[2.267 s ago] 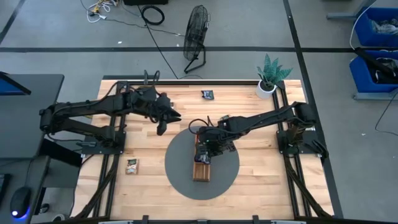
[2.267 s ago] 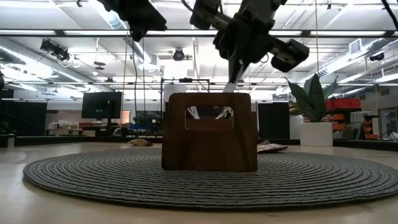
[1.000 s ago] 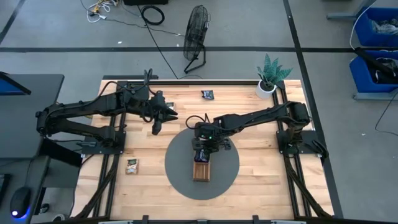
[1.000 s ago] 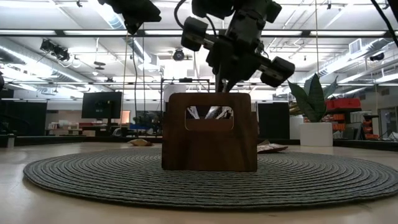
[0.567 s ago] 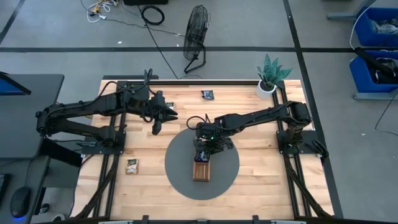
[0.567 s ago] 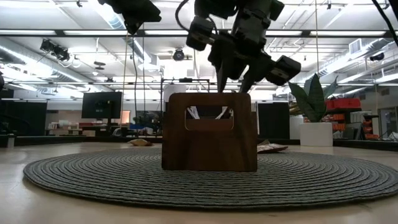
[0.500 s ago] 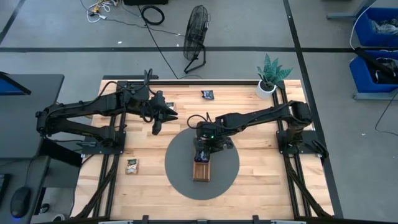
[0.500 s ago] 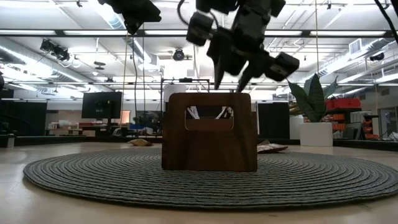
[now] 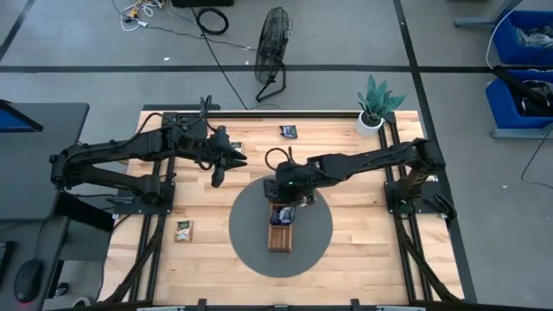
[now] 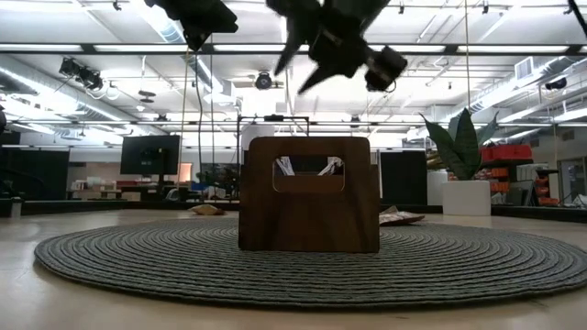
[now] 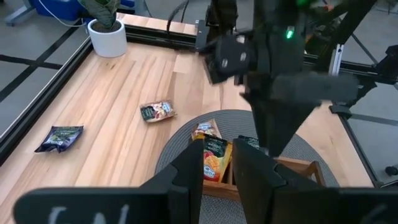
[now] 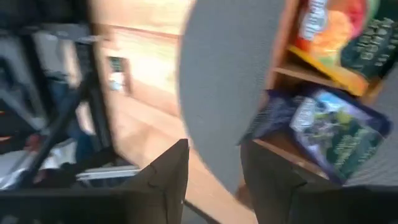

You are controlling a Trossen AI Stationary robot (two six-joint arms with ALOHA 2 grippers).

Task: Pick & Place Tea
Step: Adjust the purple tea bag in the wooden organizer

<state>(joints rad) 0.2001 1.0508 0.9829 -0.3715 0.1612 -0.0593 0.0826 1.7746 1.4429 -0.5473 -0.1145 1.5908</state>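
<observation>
The brown wooden tray (image 9: 279, 233) lies on the round grey mat (image 9: 251, 229); its end wall (image 10: 309, 194) faces the low view. Tea sachets lie in its far compartments: an orange one (image 12: 323, 25) and a blue-teal one (image 12: 326, 127); the orange one also shows in the left wrist view (image 11: 214, 158). Loose sachets lie flat on the table: a dark one (image 9: 288, 131) at the far edge, one (image 9: 182, 229) at the near left, one (image 11: 155, 112) beside the mat. My right gripper (image 9: 282, 187) hangs open and empty above the tray's far end. My left gripper (image 9: 218, 176) waits open and empty left of the mat.
A potted plant (image 9: 373, 108) stands at the table's far right corner. A small orange-tan sachet (image 11: 204, 129) lies on the mat's edge. Bare wood lies at the near right. A fan (image 9: 272, 52) stands on the floor beyond the table.
My right gripper, down in the tray's far end, has opened its fingers there, then risen clear and gone a little toward the table's far edge, turning as it went. My left gripper has kept still.
</observation>
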